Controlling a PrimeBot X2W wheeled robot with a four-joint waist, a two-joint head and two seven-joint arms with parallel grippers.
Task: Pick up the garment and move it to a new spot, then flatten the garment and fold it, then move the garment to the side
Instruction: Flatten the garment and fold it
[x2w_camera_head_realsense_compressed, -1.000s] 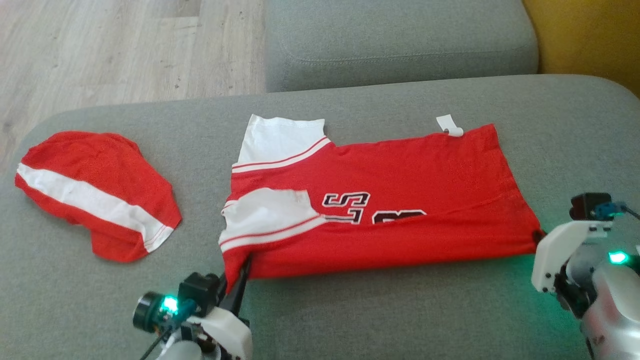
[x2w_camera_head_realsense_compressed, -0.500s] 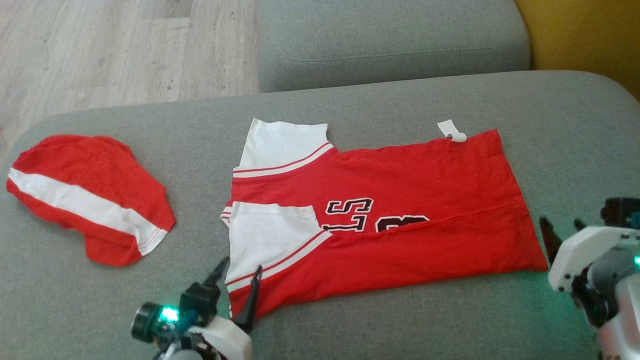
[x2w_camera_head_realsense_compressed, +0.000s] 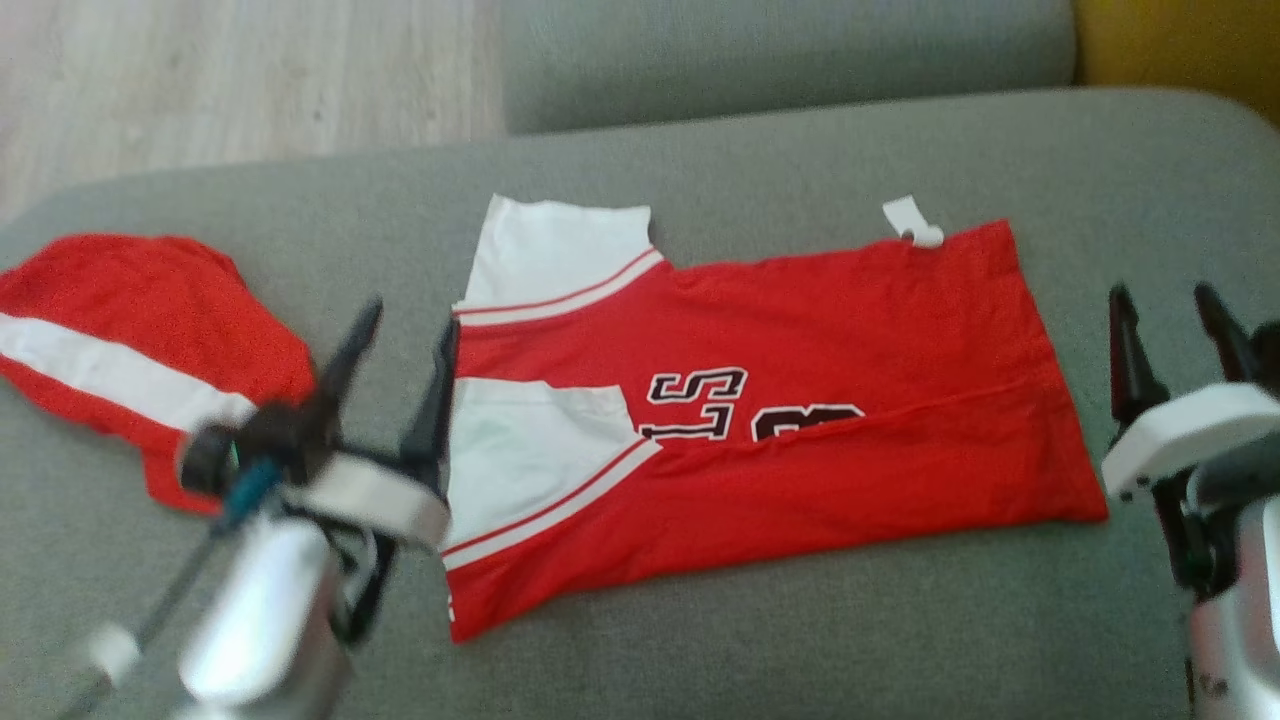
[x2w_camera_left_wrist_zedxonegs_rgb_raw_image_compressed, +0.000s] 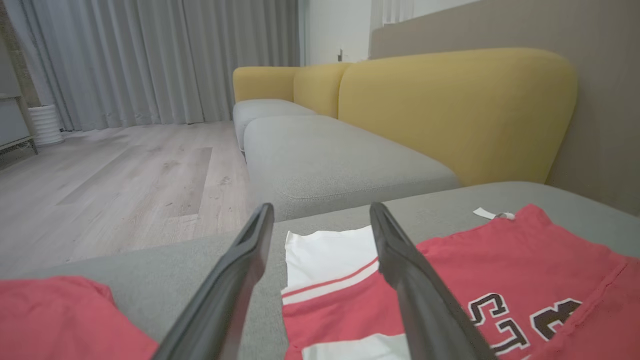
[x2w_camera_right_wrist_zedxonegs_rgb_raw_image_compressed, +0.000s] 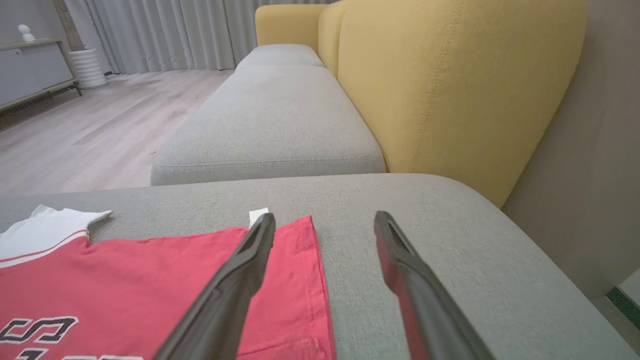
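The garment is a red jersey with white sleeves and dark lettering, lying folded lengthwise on the grey couch seat. It also appears in the left wrist view as red cloth with a white sleeve and in the right wrist view. My left gripper hovers open just left of the garment's sleeve end, with nothing between its fingers. At the hem end my right gripper hangs open and empty, just right of the cloth edge, its fingers spread.
A second red cloth with a white stripe lies at the seat's left end. Another grey cushion stands behind, with a yellow backrest to the right. Wooden floor lies beyond the far left edge.
Both grippers opened and let go of the garment's near edge, which now lies flat. Both arms then lifted and moved forward; the left is blurred. The camera also shifted.
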